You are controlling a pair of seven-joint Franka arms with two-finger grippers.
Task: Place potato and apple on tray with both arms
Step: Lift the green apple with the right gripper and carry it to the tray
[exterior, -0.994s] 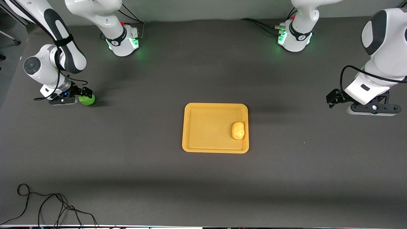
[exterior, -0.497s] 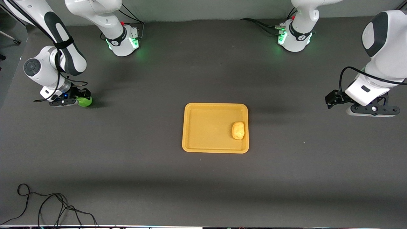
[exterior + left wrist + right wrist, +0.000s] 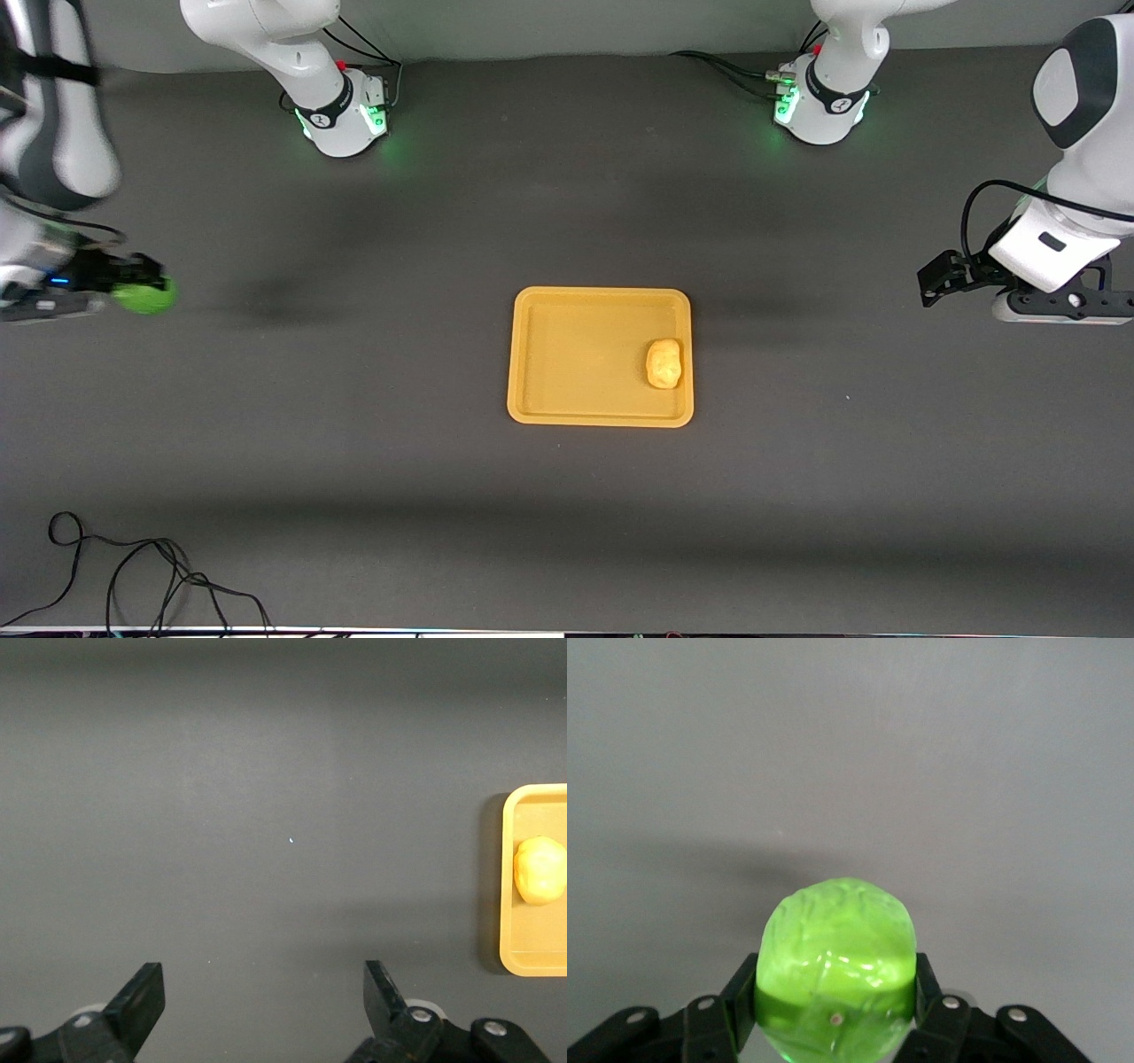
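Observation:
The yellow-orange tray (image 3: 567,403) lies mid-table, with the yellow-tan potato (image 3: 664,363) on it by the rim toward the left arm's end. Tray (image 3: 532,957) and potato (image 3: 540,870) also show in the left wrist view. My right gripper (image 3: 133,292) is shut on the green apple (image 3: 144,297) and holds it in the air over the right arm's end of the table; the apple (image 3: 835,966) sits between its fingers (image 3: 740,992). My left gripper (image 3: 263,1001) is open and empty over bare table at the left arm's end, where the left arm (image 3: 1050,257) waits.
Two white bases with green lights (image 3: 341,111) (image 3: 819,106) stand along the edge farthest from the front camera. A black cable (image 3: 133,576) lies coiled at the near corner of the right arm's end.
My right gripper has lifted the apple off the table and carried it farther toward the right arm's end. The left arm has shifted slightly. Tray and potato have not moved.

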